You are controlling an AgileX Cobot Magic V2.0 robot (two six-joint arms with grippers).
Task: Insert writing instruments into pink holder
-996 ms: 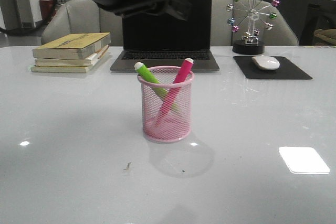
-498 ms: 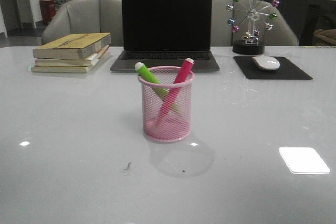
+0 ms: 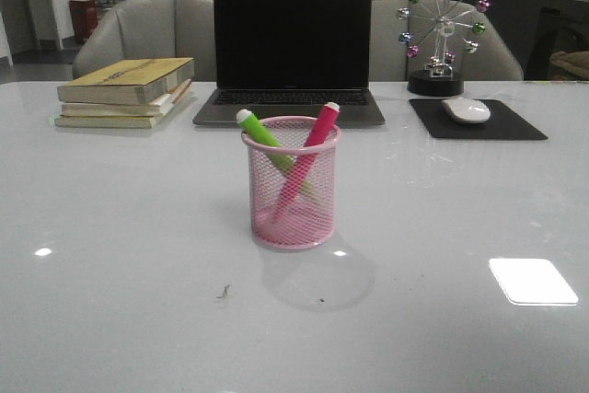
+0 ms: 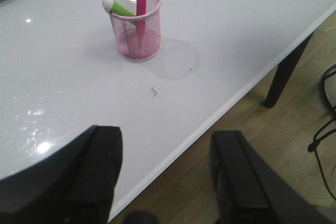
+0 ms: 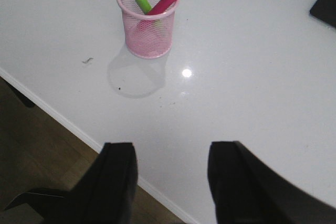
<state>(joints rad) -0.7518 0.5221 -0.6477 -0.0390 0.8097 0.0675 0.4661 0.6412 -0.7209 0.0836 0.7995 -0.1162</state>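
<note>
The pink mesh pen cup (image 3: 291,183) stands upright mid-table in front of the laptop (image 3: 291,51), with the lime green marker (image 3: 267,138) and the hot pink marker (image 3: 310,154) both inside, crossed and leaning on opposite sides of the rim. The task looks complete. The left gripper (image 4: 167,179) and right gripper (image 5: 170,179) hang back over the table's near edge, jaws apart and empty. Little remains to go wrong; the light cup with top-heavy leaning markers could tip if an arm brushed it while passing. Compared with a second ago, the dark arm that crossed the top of the front view is gone; cup and markers have not shifted.
</note>
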